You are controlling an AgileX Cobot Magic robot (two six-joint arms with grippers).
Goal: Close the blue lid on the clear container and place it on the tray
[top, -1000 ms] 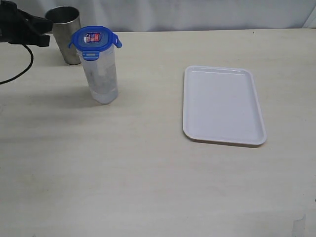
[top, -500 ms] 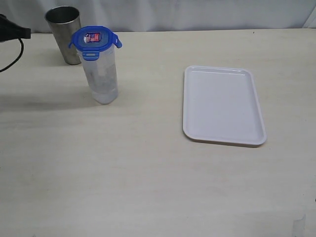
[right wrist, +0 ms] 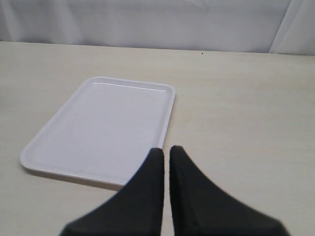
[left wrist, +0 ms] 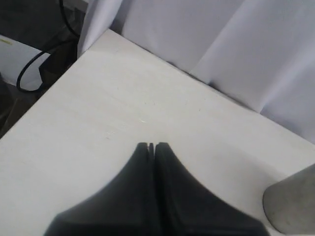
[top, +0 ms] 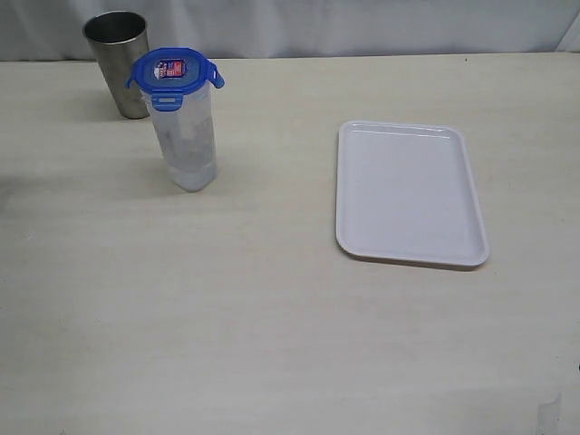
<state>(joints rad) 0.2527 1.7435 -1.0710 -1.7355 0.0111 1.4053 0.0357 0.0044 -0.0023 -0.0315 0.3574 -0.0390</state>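
The clear container (top: 186,145) stands upright on the table at the left, with the blue lid (top: 173,72) resting on its top. To its right lies the white tray (top: 408,192), bare, also seen in the right wrist view as the tray (right wrist: 98,130). Neither gripper shows in the exterior view. My left gripper (left wrist: 151,146) is shut with nothing in it, above bare table near a corner. My right gripper (right wrist: 166,150) is shut and holds nothing, hovering near the tray's edge.
A grey metal cup (top: 120,62) stands just behind the container; its base (left wrist: 293,206) shows at the edge of the left wrist view. A white curtain (top: 362,23) backs the table. Black cables (left wrist: 37,69) hang off the table's corner.
The left arm, which reached in at the top left a second ago, has drawn back out of the exterior view. Container, lid and tray have not moved.
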